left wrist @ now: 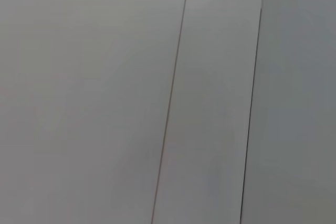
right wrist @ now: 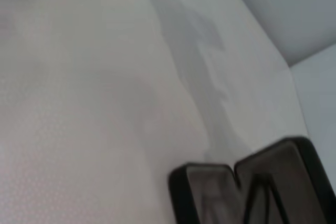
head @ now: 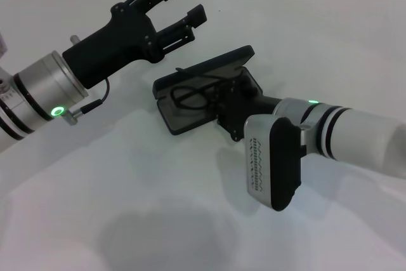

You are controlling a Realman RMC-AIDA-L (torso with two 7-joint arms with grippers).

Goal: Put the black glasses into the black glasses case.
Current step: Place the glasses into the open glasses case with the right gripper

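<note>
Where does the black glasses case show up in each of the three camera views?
Head view: the open black glasses case lies at the centre, just ahead of the right tool, with the glasses held just over it.
Left wrist view: not in it; only pale panels show.
Right wrist view: at the bottom edge, toward the right.
Shared landmark: the white tabletop.

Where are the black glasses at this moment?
In the head view, the black glasses are held in the right gripper, just over the open black glasses case at the table's middle.
</note>
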